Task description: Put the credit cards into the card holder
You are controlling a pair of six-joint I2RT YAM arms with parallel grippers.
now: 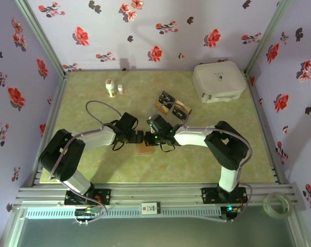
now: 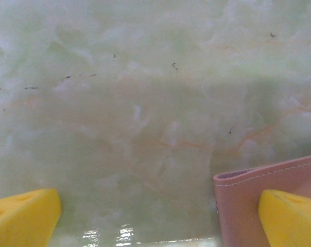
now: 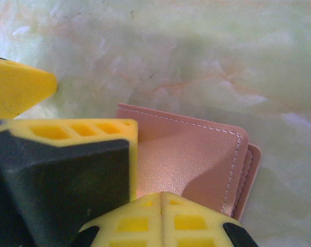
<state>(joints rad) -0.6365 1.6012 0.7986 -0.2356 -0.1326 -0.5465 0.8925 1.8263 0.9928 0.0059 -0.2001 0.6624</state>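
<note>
Your right gripper (image 3: 163, 206) has its fingers pressed together just over the folded card holder (image 3: 196, 159). Your left gripper (image 2: 159, 206) gapes wide, one finger above the holder's edge. You should find the holder light, soft and slick, so pinch its stitched edge; the thin, stiff credit cards (image 1: 167, 99) lie well beyond it.

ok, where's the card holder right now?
The card holder lies mid-table in the top view, just on the near side of the left gripper and right gripper, with the credit cards beyond it.
</note>
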